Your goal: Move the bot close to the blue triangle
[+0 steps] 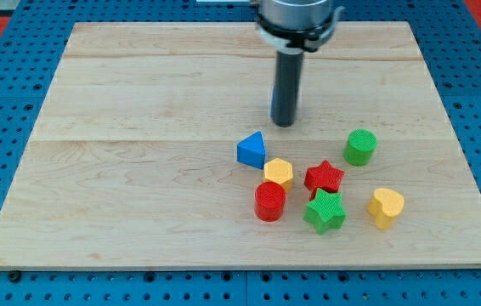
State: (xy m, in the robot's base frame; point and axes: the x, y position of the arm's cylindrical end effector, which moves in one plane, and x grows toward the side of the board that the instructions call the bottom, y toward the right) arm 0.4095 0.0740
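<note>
The blue triangle [251, 150] lies on the wooden board [138, 170] a little right of the middle. My tip [284, 123] is the lower end of the dark rod that comes down from the view's top. It stands just above and to the right of the blue triangle, a short gap apart, not touching it.
Below the triangle sit a yellow hexagon [279, 173], a red star [324, 178], a red cylinder [269, 201] and a green star [325, 212]. A green cylinder [360, 147] stands to the right and a yellow heart [385, 206] at lower right.
</note>
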